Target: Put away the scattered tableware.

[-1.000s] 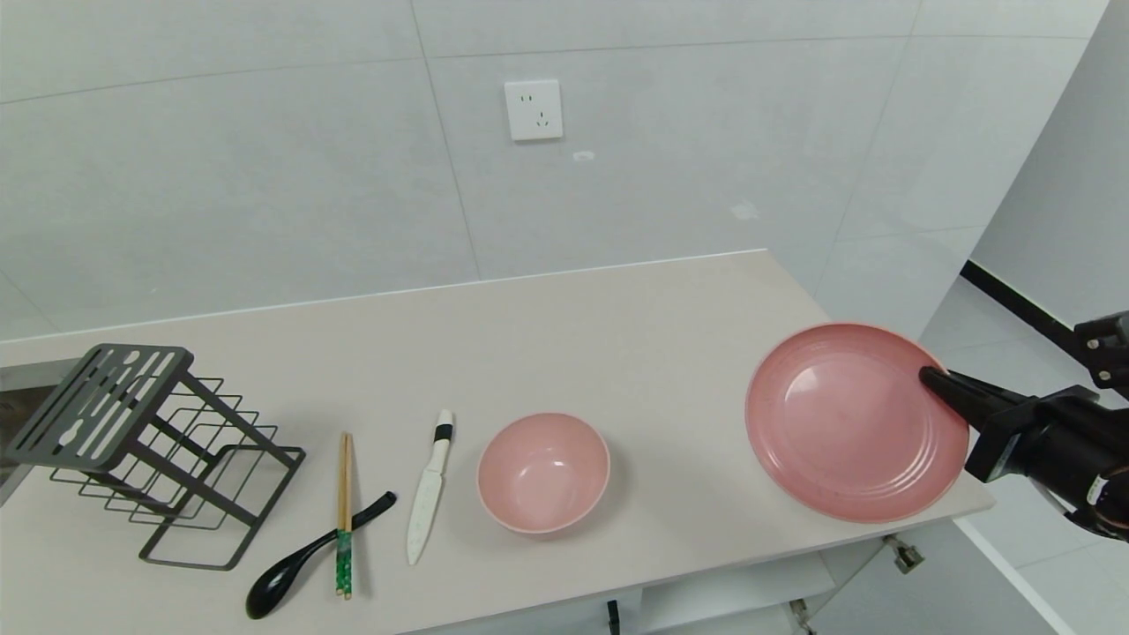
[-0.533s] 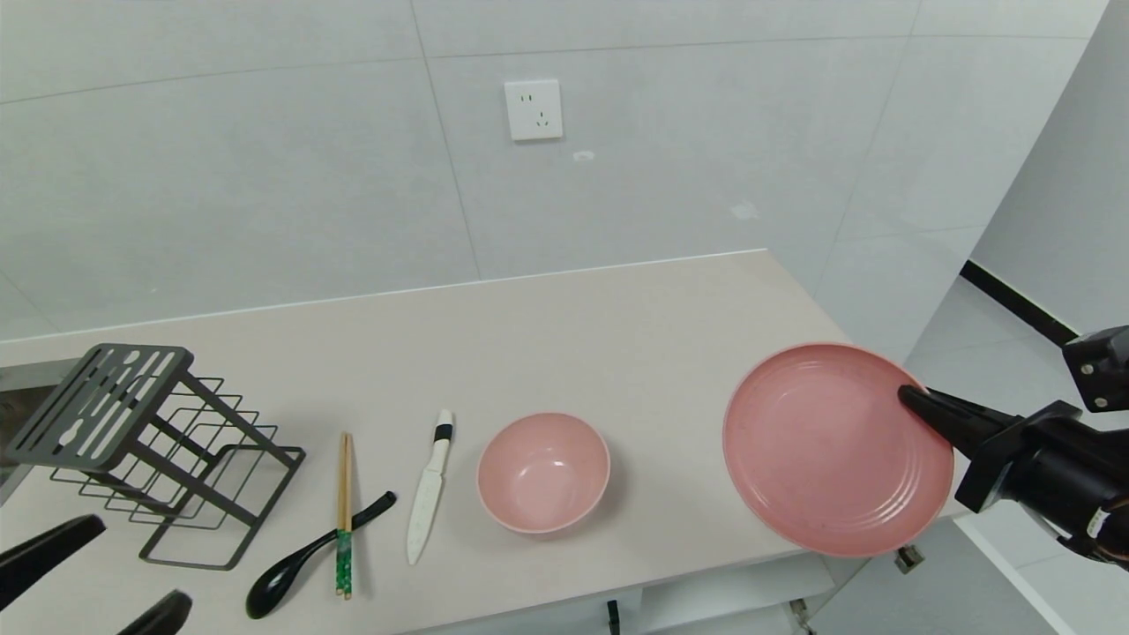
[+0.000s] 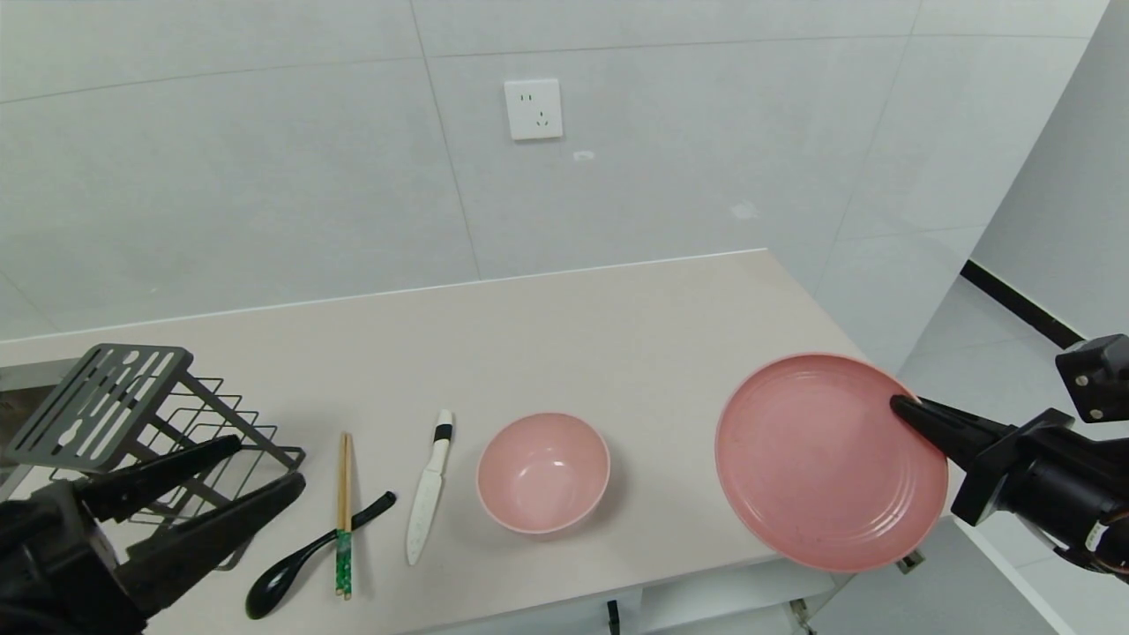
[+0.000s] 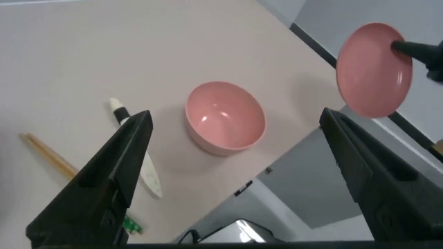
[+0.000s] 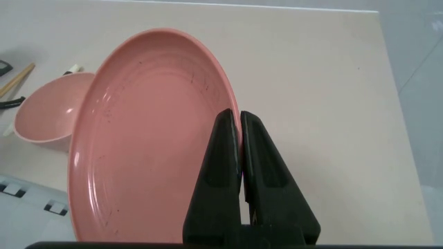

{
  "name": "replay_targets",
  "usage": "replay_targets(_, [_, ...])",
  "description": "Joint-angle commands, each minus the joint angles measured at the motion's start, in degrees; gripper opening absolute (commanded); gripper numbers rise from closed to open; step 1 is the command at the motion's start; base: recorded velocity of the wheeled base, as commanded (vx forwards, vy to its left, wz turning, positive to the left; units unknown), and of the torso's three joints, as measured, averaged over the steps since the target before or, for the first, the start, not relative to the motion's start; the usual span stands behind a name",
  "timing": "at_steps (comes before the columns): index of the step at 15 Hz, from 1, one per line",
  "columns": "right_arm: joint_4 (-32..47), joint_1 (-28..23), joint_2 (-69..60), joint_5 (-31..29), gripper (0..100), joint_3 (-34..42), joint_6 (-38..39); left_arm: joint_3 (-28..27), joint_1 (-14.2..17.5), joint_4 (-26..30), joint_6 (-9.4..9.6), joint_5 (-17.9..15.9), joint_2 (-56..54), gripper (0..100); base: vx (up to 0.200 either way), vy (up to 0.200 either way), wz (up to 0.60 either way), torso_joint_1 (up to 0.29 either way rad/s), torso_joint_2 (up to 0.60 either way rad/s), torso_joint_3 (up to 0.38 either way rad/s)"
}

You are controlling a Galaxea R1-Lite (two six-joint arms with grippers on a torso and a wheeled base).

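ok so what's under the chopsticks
The black spoon lies under the chopsticks, its handle crossing beneath their green ends; that crossing stretch is covered. Elsewhere they rest on the counter.

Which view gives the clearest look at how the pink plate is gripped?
The right wrist view: up close, the right gripper is shut on the rim of the pink plate. The head view shows the whole plate; the left wrist view shows it far off.

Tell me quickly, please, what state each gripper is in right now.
Left gripper: open, holding nothing.
Right gripper: shut on the rim of the pink plate.
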Motion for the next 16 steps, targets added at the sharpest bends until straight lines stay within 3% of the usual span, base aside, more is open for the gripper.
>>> replay_targets(1, [0.0, -0.2, -0.5, 0.0, 0, -0.3, 0.0, -1.0, -0.4, -5.6, 0.27, -0.1, 10.8, 100, 0.0, 0.0, 0.0, 0.0, 0.0, 0.0])
replay_targets(3, [0.0, -0.3, -0.4, 0.0, 0, -0.3, 0.0, -4.1, -1.8, -7.7, 5.64, -0.4, 17.9, 100, 0.0, 0.0, 0.0, 0.0, 0.0, 0.0])
replay_targets(5, [0.0, -0.3, -0.6, 0.0, 0, -0.5, 0.0, -7.4, -1.8, -7.8, 8.89, -0.3, 24.8, 100, 0.0, 0.0, 0.0, 0.0, 0.0, 0.0])
replay_targets(8, [0.0, -0.4, -1.1, 0.0, 0, -0.6, 0.0, -8.0, -2.7, -7.5, 9.24, 0.3, 26.4, 100, 0.0, 0.0, 0.0, 0.0, 0.0, 0.0])
replay_targets(10, [0.0, -0.4, -0.8, 0.0, 0, -0.6, 0.0, -8.1, -6.9, -6.8, 7.48, 3.8, 26.8, 100, 0.0, 0.0, 0.0, 0.0, 0.0, 0.0])
replay_targets(13, [0.0, -0.5, -0.7, 0.0, 0, -0.1, 0.0, -10.6, -13.7, -7.0, 1.42, 7.2, 33.8, 100, 0.0, 0.0, 0.0, 0.0, 0.0, 0.0])
replay_targets(16, [0.0, -0.5, -0.7, 0.1, 0, -0.1, -0.1, -11.9, -17.8, -7.3, -1.57, 13.1, 38.2, 100, 0.0, 0.0, 0.0, 0.0, 0.0, 0.0])
